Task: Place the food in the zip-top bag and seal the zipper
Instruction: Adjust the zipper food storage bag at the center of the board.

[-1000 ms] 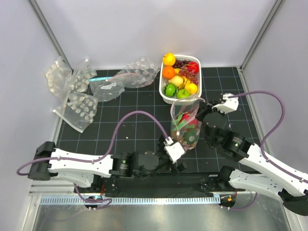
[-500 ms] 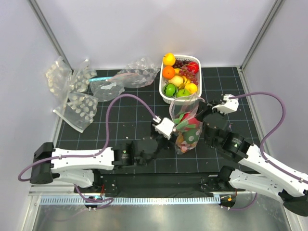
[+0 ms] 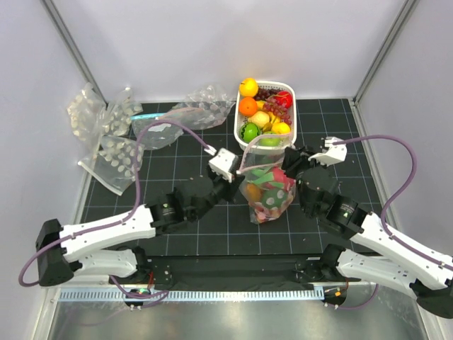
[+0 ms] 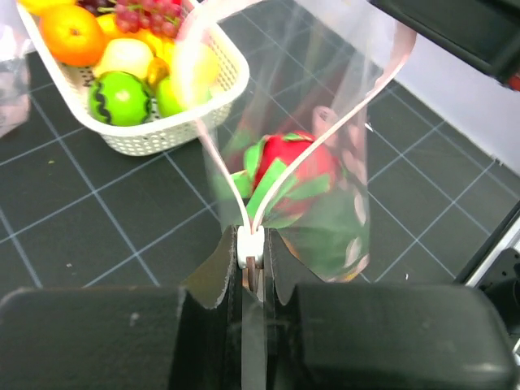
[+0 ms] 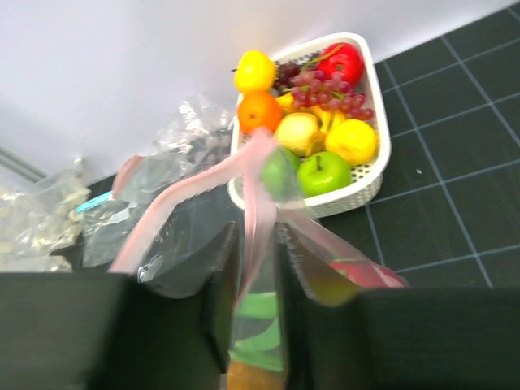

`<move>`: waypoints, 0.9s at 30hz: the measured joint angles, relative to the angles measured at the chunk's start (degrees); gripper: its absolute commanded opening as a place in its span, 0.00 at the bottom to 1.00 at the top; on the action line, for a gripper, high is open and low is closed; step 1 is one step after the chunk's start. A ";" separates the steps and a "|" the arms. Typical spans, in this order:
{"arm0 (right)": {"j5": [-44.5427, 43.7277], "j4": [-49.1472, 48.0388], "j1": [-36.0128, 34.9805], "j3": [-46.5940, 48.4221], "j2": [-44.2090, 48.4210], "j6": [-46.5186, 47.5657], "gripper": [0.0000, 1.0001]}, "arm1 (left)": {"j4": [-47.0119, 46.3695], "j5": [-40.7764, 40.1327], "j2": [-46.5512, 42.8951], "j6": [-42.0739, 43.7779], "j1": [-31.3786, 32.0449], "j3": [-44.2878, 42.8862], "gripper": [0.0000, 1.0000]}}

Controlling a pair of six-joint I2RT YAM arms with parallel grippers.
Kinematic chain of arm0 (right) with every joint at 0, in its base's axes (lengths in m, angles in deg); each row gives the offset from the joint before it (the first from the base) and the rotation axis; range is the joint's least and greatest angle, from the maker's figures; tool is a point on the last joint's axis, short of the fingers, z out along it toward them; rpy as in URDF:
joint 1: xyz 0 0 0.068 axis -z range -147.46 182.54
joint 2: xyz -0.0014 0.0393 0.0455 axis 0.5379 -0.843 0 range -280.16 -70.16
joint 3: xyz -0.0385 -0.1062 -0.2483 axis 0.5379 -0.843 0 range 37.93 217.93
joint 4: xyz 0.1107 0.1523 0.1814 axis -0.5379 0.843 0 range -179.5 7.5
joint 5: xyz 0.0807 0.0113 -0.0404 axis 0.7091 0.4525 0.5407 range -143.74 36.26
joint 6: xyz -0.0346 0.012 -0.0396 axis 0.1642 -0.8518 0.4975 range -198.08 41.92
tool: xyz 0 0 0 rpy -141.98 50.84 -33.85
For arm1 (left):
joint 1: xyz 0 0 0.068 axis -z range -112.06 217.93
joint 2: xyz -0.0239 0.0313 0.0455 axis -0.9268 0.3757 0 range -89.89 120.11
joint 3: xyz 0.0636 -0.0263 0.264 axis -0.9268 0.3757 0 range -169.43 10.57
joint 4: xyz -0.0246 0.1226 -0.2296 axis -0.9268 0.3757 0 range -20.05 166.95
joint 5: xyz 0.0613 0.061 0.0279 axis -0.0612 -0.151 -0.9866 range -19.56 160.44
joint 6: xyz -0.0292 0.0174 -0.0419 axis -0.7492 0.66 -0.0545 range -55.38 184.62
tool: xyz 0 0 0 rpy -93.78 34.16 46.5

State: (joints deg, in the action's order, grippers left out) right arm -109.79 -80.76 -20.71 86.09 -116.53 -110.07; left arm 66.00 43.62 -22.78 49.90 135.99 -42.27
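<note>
**Top view.** The dotted bag (image 3: 263, 207) stands upright near the middle of the tabletop (image 3: 233, 232), with the food (image 3: 270, 185) inside it. It is just in front of the white fruit basket (image 3: 238, 129), which sits at the far edge. The left tool (image 3: 237, 172) is at the left end of the bag's mouth and the right tool (image 3: 285, 168) is at the right end, so the bag is stretched between them. Spare bags (image 3: 117, 156) lie near the far left corner.

**Left wrist view.** The left tool (image 4: 250, 272) is clamped tight on one end of the pinkish zipper (image 4: 250, 242). Beyond the fingers the two strips part, so the mouth gapes. The food (image 4: 288, 166), red with green leaves, sits in the bag just beyond the tool.

**Right wrist view.** The zipper (image 5: 260, 183) passes between the fingers of the right tool (image 5: 258, 244), which stand slightly apart. Whether they pinch the zipper cannot be told. Red and green food shows just below the tool.
</note>
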 measured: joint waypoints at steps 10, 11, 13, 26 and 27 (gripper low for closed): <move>17.53 -3.26 0.00 0.46 0.96 14.14 0.70 | 1.92 11.61 -13.35 0.28 -7.08 5.60 0.00; 19.30 -3.56 0.00 0.46 1.29 15.37 0.71 | 2.10 12.79 -13.94 0.57 -7.15 5.64 0.00; 22.29 -4.22 0.00 0.46 1.90 17.18 0.73 | 2.19 14.43 -14.49 1.40 -7.23 5.62 0.00; 46.80 -13.00 0.02 -3.85 3.78 28.02 0.61 | 2.08 16.90 -14.69 3.23 -7.34 6.16 0.00; 49.81 -13.05 0.02 -3.89 3.32 28.98 0.59 | 2.08 17.55 -15.06 3.26 -7.34 6.43 0.00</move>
State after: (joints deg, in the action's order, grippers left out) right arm -59.98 -93.81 -20.69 82.20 -113.20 -81.09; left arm 68.08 61.17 -37.84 53.16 128.64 -35.85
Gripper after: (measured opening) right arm 0.657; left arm 0.102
